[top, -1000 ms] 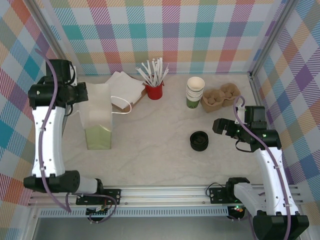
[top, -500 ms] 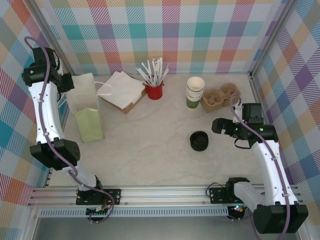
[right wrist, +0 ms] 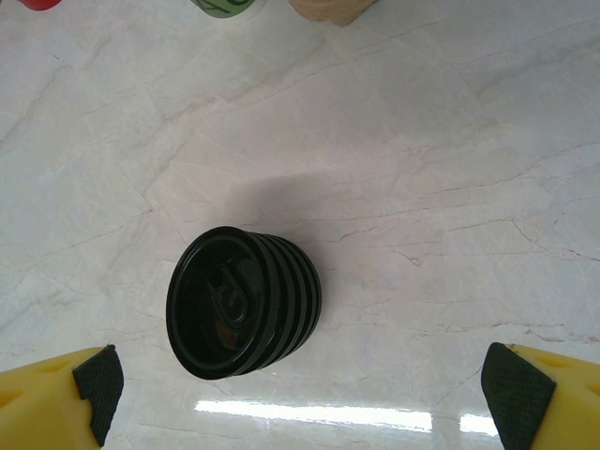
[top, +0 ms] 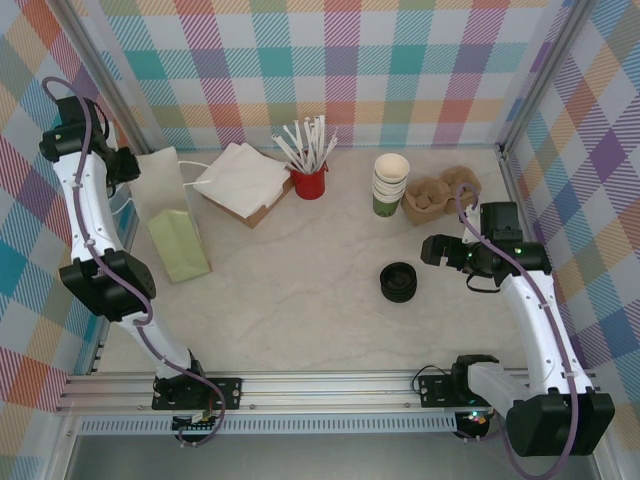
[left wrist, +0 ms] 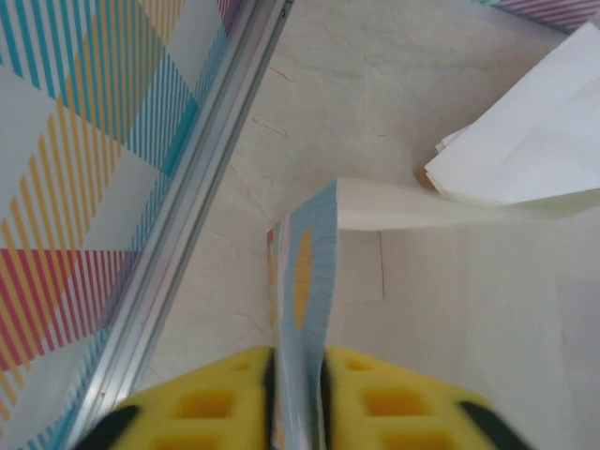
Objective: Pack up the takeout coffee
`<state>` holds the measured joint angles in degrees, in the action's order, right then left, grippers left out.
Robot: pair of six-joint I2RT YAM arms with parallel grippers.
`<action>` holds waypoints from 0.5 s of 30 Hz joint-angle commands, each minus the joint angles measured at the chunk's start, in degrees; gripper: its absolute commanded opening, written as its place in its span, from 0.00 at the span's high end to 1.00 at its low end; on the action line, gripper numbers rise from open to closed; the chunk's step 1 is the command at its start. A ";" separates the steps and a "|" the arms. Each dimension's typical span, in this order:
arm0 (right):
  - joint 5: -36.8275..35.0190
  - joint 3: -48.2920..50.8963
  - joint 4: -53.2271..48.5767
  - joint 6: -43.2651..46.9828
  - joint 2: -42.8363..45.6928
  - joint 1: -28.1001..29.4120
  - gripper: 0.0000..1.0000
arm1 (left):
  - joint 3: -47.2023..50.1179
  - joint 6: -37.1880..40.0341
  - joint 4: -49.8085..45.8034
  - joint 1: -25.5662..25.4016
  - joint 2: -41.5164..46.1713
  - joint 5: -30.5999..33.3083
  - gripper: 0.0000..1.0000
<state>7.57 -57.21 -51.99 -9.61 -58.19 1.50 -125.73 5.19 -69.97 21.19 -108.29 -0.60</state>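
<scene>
The takeout coffee is hidden or out of view. A white paper bag [top: 168, 200] with a green lower end [top: 182, 248] lies at the table's far left. My left gripper [top: 130, 166] is at its back-left corner. In the left wrist view my left gripper [left wrist: 298, 375] is shut on a thin blue-and-orange striped panel [left wrist: 309, 253] joined to the bag's white side [left wrist: 487, 309]. My right gripper [top: 436, 250] hangs open just right of a stack of black lids [top: 398, 282]. The right wrist view has the black lids [right wrist: 242, 302] stacked upright between and ahead of my right gripper's [right wrist: 300, 398] wide-apart fingers.
A tall nested stack of cups [top: 390, 183] stands at the back beside a brown cup carrier [top: 440, 193]. A red cup of stirrers [top: 309, 182] and a pile of flat white bags [top: 245, 178] sit at the back centre. A metal frame rail [left wrist: 187, 216] runs close along the bag's left.
My left arm has swung the bag a little back and leftward toward the wall. The right gripper has barely moved.
</scene>
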 commanded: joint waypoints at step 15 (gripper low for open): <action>0.58 -3.04 -3.28 0.30 2.59 -0.23 0.00 | -1.12 -3.75 -1.32 0.24 11.17 -8.39 0.35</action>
<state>7.57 -58.37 -54.15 -9.61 -56.10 1.50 -127.79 3.22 -70.19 21.19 -102.06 -4.08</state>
